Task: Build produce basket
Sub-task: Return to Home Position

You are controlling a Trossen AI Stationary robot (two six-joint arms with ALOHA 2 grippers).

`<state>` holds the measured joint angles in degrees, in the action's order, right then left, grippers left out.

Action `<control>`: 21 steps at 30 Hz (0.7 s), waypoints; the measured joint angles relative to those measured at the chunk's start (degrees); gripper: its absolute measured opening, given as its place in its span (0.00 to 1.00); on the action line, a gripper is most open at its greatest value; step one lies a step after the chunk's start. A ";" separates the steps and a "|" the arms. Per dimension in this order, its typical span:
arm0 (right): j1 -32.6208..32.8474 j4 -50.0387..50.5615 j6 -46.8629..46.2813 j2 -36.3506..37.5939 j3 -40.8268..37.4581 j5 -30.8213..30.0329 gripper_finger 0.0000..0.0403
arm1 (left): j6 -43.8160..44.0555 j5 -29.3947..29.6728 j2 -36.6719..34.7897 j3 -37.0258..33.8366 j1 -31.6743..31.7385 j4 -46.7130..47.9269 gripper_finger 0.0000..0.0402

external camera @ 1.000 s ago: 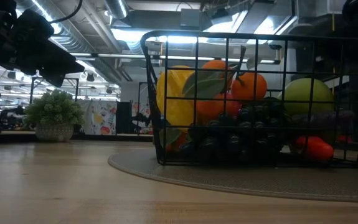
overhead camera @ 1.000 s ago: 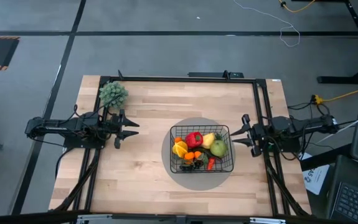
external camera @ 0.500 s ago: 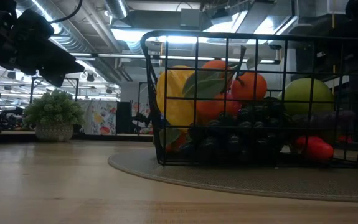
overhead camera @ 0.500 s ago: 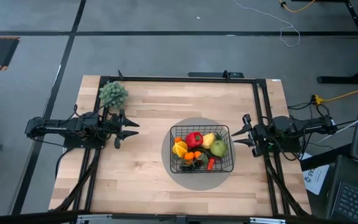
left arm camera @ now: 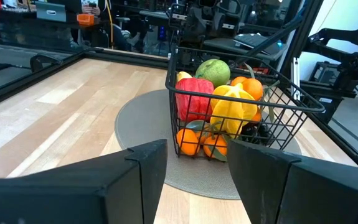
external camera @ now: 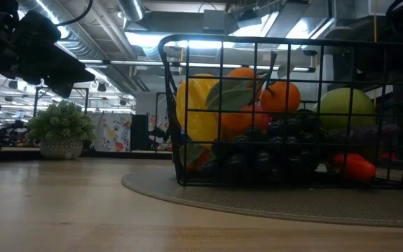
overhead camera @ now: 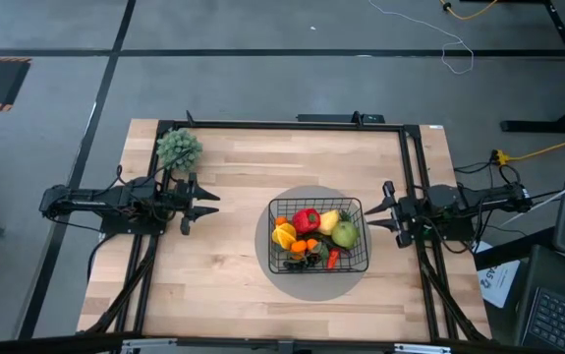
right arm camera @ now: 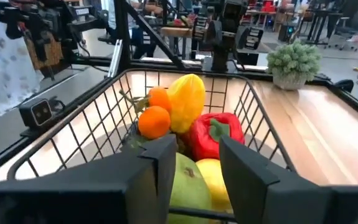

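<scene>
Our left gripper sits at the basket's 9 o'clock and the right gripper at its 3 o'clock, both apart from it, fingers parted and empty. On the table, the grey disc carries the basket, just toward 4 o'clock of centre. Inside lie the green fruit, red pepper and orange clusters. We see no produce outside it, so we judge the filling done, with only parking the arms left.
</scene>
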<state>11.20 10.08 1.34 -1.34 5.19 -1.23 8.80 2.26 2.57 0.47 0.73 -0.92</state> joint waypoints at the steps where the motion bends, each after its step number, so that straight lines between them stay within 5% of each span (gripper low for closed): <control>1: 0.00 0.02 0.04 0.00 0.00 -0.26 0.30 | 0.00 0.00 0.00 0.00 0.00 0.01 0.39; 21: 0.00 0.58 -2.40 0.00 0.00 -0.29 0.30 | 0.00 0.01 0.00 0.00 0.00 0.00 0.39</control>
<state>11.20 10.66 -1.06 -1.34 5.19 -1.51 8.80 2.27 2.57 0.47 0.73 -0.92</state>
